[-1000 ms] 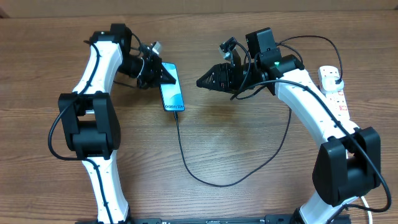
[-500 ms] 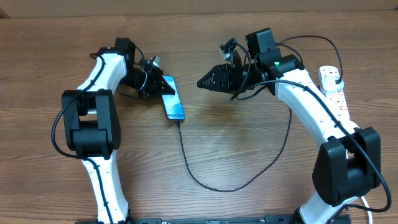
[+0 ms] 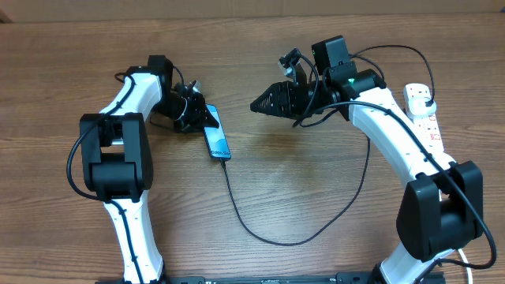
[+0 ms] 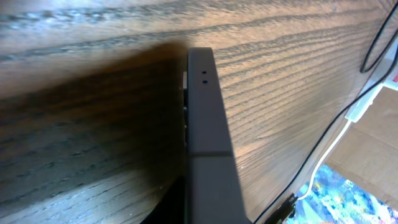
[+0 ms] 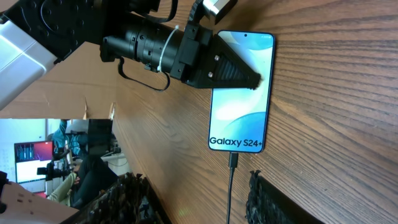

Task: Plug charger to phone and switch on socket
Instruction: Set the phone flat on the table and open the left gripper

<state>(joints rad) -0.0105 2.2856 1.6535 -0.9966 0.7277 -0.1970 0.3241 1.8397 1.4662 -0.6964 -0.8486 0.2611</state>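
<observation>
The phone (image 5: 239,99), its light-blue screen reading "Galaxy S24+", sits left of centre on the table (image 3: 218,140). The left wrist view shows only its dark edge (image 4: 208,124). My left gripper (image 3: 207,117) is shut on the phone's upper end, fingers (image 5: 236,74) lying over the screen. The charger (image 3: 276,241), a thin black cable, has its connector (image 5: 232,160) in the phone's bottom port and loops right to a black plug (image 3: 427,96) in the white socket (image 3: 430,126). My right gripper (image 3: 256,104) hovers open to the phone's right, and the cable runs clear of its fingers (image 5: 130,199).
The socket lies along the table's right edge beside my right forearm, and its thick white cord drops off the front right (image 3: 465,256). The charger's loop crosses the middle of the wooden table (image 3: 316,181).
My left gripper has drawn the phone toward the front of the table and turned it, so it looks narrower from above. The cable loop followed. The right arm has not moved.
</observation>
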